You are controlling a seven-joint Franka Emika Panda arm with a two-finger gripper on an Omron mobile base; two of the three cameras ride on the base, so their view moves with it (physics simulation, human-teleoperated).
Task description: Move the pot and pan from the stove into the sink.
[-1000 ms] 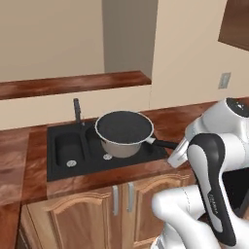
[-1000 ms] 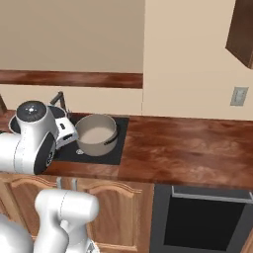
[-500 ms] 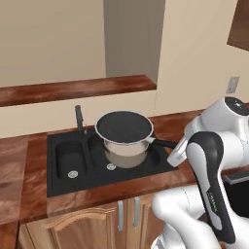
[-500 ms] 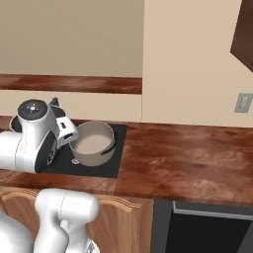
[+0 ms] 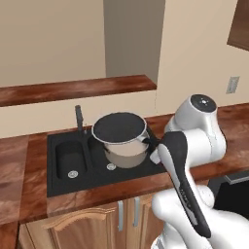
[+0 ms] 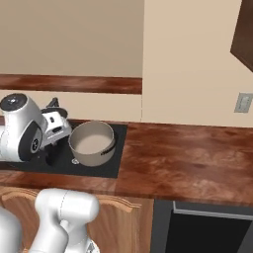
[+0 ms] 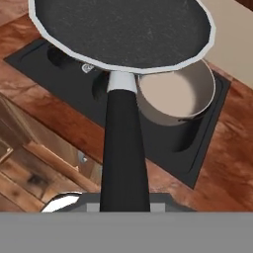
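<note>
Gripper [image 7: 124,206] clenched on round speckled pan [image 7: 123,29] w/ black handle, above metal pot [image 7: 174,96] in sink [image 5: 73,165].

Pot [image 5: 125,153] fills right basin; left basin [image 5: 72,160] free; faucet [image 5: 79,118] behind.

My left base camera sits behind the arm on its left side, looking forward and down across the wooden counter [image 5: 34,194] at the sink [image 5: 78,175], with the arm rising in the lower right of its frame. My right base camera sits behind on the other side, facing the same way, so the arm rises at its lower left and the sink [image 6: 106,168] lies left of centre. Both share the sink, the pot [image 5: 127,154] in it and the back wall. My hand camera rides close, looking along the pan [image 7: 123,29] handle down onto the pot [image 7: 170,96] and sink [image 7: 197,153].
</note>
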